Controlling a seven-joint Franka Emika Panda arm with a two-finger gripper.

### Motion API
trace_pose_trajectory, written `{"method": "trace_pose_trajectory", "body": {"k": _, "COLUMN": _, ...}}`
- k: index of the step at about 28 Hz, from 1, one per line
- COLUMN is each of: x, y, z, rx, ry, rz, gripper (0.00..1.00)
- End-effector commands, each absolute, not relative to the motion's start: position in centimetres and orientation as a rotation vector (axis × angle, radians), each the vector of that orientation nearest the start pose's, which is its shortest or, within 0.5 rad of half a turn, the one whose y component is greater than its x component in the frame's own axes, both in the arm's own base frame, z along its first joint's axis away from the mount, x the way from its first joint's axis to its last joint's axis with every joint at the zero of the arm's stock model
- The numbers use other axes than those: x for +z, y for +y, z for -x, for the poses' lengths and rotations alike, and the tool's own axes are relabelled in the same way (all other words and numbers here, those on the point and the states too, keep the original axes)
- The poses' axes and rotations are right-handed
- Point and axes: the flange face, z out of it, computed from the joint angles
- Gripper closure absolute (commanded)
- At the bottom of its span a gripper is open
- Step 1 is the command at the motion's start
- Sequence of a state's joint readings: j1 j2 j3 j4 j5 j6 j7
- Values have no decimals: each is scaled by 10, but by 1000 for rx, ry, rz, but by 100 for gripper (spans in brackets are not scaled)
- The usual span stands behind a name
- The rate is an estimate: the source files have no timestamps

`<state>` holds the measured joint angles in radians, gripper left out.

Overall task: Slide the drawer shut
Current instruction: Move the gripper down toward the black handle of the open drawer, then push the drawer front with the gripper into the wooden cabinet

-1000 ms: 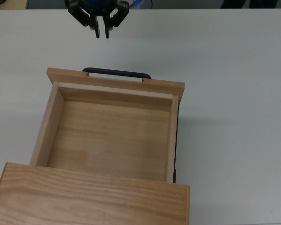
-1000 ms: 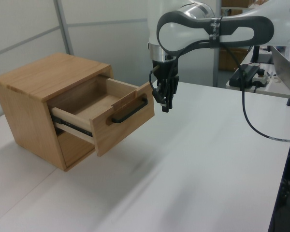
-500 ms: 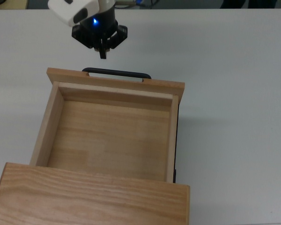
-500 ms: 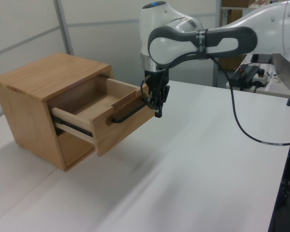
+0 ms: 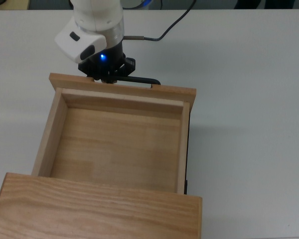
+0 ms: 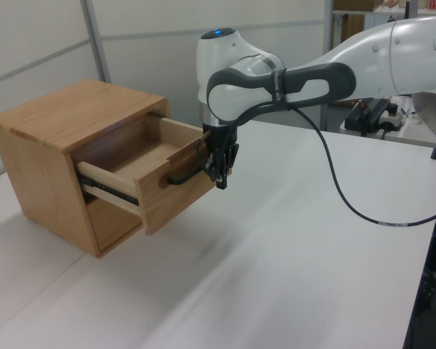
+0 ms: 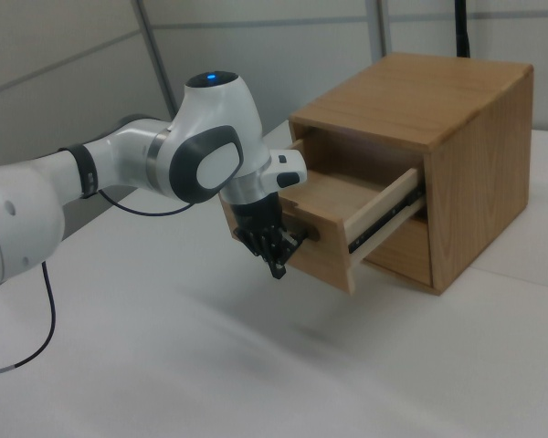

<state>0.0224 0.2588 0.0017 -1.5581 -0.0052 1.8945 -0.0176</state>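
The wooden cabinet (image 6: 54, 145) sat at the left of the left view, on the white table (image 6: 291, 247); the drawer (image 5: 114, 139) stood pulled well out, filling the middle of the top view, its front panel toward the frame's top; the gripper (image 6: 219, 163) was at the black handle (image 5: 144, 79), apparently placed to push the panel inward; it was shut.
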Motion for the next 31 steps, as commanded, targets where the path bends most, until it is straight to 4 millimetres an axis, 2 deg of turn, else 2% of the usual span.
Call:
{"method": "trace_pose_trajectory", "body": {"k": 1, "x": 503, "y": 20, "z": -674, "rx": -180, "ry": -69, "rz": 3124, "gripper": 100}}
{"method": "trace_pose_trajectory", "body": {"k": 15, "x": 510, "y": 21, "z": -703, "rx": -506, "ry": -10, "rz": 3089, "gripper": 100}}
{"method": "trace_pose_trajectory", "body": {"k": 18, "x": 504, "y": 20, "z": -708, "rx": -537, "ry": -6, "rz": 3085, "gripper": 100}}
{"method": "trace_pose_trajectory", "body": {"k": 20, "x": 511, "y": 20, "z": -714, "rx": -617, "ry": -4, "rz": 3069, "gripper": 100}}
{"method": "trace_pose_trajectory", "body": {"k": 29, "x": 510, "y": 21, "z": -731, "rx": -852, "ry": -1, "rz": 3010, "gripper": 100}}
{"method": "trace_pose_trajectory", "body": {"k": 31, "x": 515, "y": 21, "z": -734, "rx": -934, "ry": -2, "rz": 2984, "gripper": 100}}
